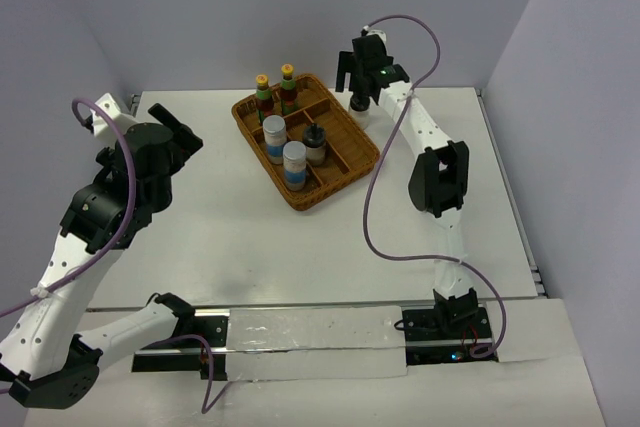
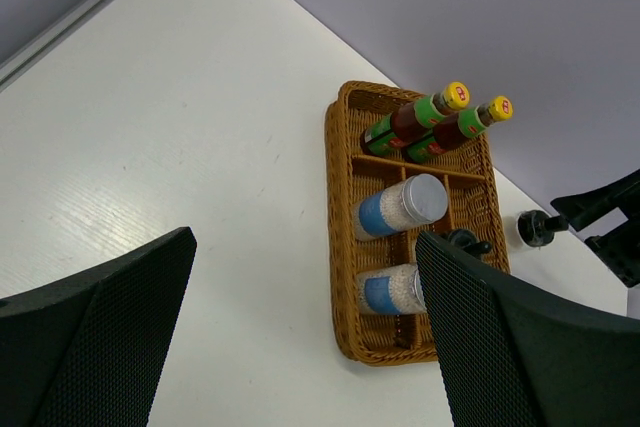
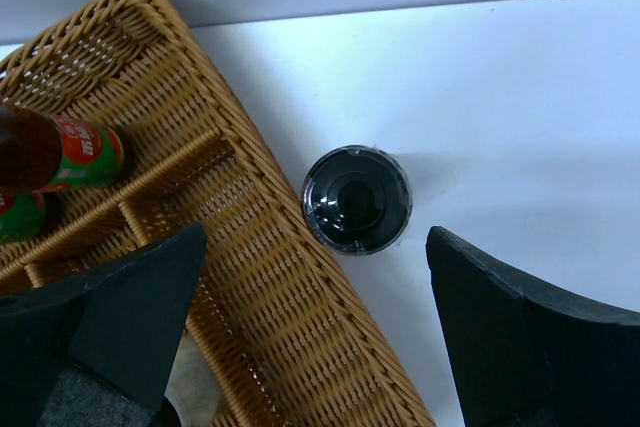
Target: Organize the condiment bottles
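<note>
A wicker basket (image 1: 300, 201) stands at the back middle of the table. In it stand two slim yellow-capped bottles (image 1: 263, 92) (image 1: 288, 85), two white blue-labelled bottles (image 1: 274, 137) (image 1: 294, 163) and one squat black-capped bottle (image 1: 316, 144). A second squat black-capped bottle (image 1: 358, 107) stands on the table just outside the basket's far right rim. My right gripper (image 1: 357, 85) hovers open above it. The right wrist view shows its cap (image 3: 357, 199) from above, ahead of the open right gripper (image 3: 320, 337). My left gripper (image 1: 183, 127) is open and empty, raised left of the basket.
The left wrist view shows the basket (image 2: 338, 247) and its bottles ahead of the open left gripper (image 2: 305, 347). The back wall is close behind the basket (image 3: 300, 287). The right wall runs along the table's right edge. Bare white table lies in front of the basket.
</note>
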`<control>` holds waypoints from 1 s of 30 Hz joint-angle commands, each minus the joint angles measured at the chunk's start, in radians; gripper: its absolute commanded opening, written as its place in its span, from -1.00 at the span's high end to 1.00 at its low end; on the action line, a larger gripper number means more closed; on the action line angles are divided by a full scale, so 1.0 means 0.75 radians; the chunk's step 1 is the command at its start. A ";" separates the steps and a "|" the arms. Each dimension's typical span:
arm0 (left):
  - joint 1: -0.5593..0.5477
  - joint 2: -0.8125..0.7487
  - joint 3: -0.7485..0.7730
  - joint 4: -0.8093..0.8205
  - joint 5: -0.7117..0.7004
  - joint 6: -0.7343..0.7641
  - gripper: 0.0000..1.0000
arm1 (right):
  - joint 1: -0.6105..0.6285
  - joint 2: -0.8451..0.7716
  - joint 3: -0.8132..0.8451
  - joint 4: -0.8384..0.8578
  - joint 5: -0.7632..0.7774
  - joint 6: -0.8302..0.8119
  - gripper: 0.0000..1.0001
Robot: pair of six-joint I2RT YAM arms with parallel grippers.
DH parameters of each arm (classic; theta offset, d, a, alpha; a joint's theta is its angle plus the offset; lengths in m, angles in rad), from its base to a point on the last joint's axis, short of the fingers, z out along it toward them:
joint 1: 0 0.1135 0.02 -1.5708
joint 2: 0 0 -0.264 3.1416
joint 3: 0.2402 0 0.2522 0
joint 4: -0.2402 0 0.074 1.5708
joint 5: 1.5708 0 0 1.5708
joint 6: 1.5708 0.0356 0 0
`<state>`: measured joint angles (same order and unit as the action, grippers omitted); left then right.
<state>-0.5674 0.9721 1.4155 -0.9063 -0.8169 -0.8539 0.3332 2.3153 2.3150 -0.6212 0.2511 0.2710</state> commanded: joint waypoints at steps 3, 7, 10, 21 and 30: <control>0.006 0.021 0.043 -0.027 -0.042 -0.001 -0.99 | -0.019 0.067 0.076 0.029 -0.014 -0.001 -0.97; 0.007 0.028 0.037 -0.007 -0.036 0.005 -0.99 | -0.019 0.102 0.085 0.037 -0.002 -0.001 -0.97; 0.007 0.049 0.043 -0.007 -0.034 0.007 -0.99 | -0.021 0.132 0.087 0.035 0.009 -0.001 -0.97; 0.006 0.069 0.035 -0.002 -0.055 0.016 -0.99 | -0.029 0.188 0.084 0.062 0.034 -0.001 -0.96; 0.008 0.086 0.033 0.005 -0.063 0.029 -0.99 | -0.036 0.197 0.087 0.079 0.058 -0.001 -0.80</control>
<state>-0.5674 1.0320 1.4162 -0.9180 -0.8414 -0.8528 0.3172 2.4542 2.3356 -0.6030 0.2695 0.2712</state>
